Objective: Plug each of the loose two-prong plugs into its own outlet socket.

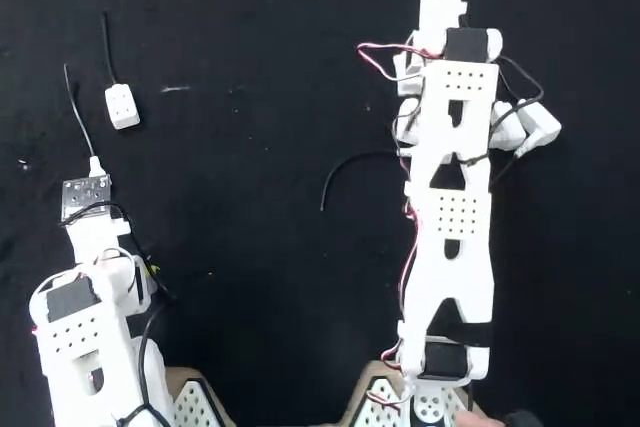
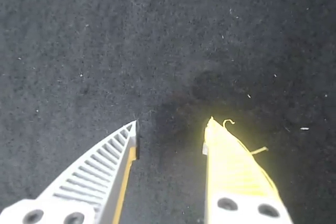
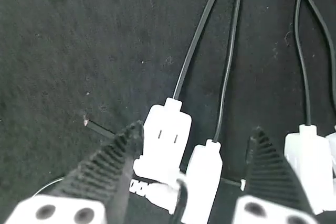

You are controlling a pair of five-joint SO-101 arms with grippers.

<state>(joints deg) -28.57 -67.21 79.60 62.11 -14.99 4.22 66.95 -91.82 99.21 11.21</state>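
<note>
Evidently the right gripper [image 3: 197, 129] is spread wide so it can straddle its target. A white outlet socket [image 3: 165, 140] and a plug [image 3: 203, 174] just beside it both lie between its fingers on the tabletop [image 3: 79, 35]. A second plug [image 3: 310, 161] lies just outside one finger. The left gripper [image 2: 170, 124], also spread, hangs over bare tabletop, and another socket [image 1: 122, 105] lies apart from it.
</note>
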